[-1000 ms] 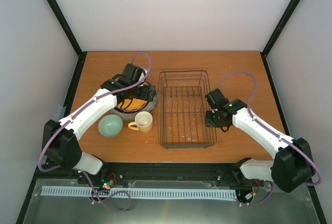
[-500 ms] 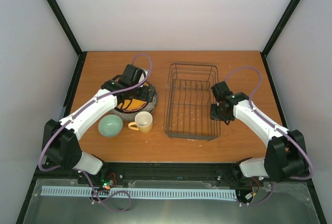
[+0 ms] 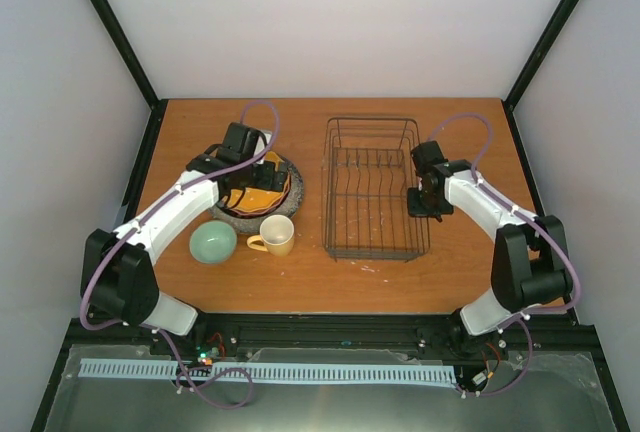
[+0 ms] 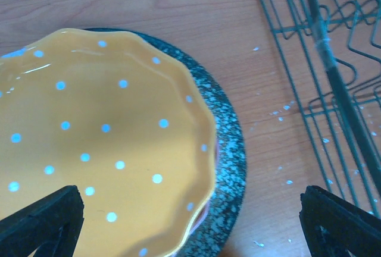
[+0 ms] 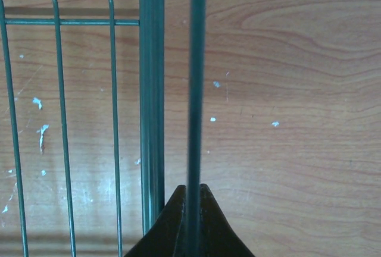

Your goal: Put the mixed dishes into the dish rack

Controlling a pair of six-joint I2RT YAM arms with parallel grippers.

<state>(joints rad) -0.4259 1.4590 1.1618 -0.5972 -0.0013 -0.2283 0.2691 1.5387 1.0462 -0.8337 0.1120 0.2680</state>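
the dish rack (image 3: 372, 252) stands on the wooden surface (image 3: 460, 272), right of the middle, with no dishes inside that we can see. the right end effector (image 3: 421, 202) is at the rack's right side and is clenched on a thin wire of that side. in the right wrist view the wire goes straight down between the two dark fingers (image 5: 172, 236), which meet around it. only the tips of the fingers show there, and more of the rack's wires show on the left.

the left end effector (image 3: 260, 177) is released, its jaws wide apart, and it hangs over the stack of plates on the left side. in the left wrist view only its two fingertips (image 4: 41, 221) show, in the bottom corners. the orange white-dotted plate (image 4: 101, 138) lies on top of the grey speckled plate (image 4: 229, 150). only a ring of the grey one shows. another plate lies between them, with a bit of its reddish rim showing.

the yellow mug (image 3: 277, 235) stands just in front of the stack, with the pale green bowl (image 3: 213, 242) to its left. both are well apart from the rack.
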